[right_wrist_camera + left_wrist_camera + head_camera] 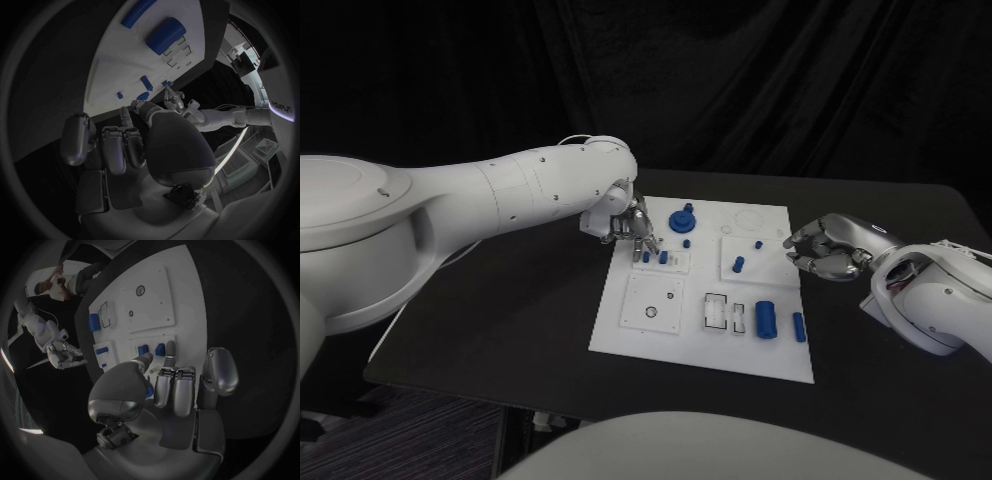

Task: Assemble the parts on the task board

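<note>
The white task board (632,335) lies mid-table. My left hand (629,228) hangs over its far left corner, fingertips (643,245) pointing down at two small blue pegs (655,257) standing in the board. In the left wrist view the thumb (125,385) and a finger (170,347) flank one peg (160,349); whether they grip it is unclear. A blue knob (684,220) stands beside that hand. My right hand (826,248) sits curled at the board's right edge, and its fingers (115,145) hold nothing.
Another blue peg (738,264) and a tiny one (759,243) stand in the board's right half. A thick blue cylinder (766,318) and a thin blue rod (799,327) lie near the front right corner. Bare black table (502,330) lies left of the board.
</note>
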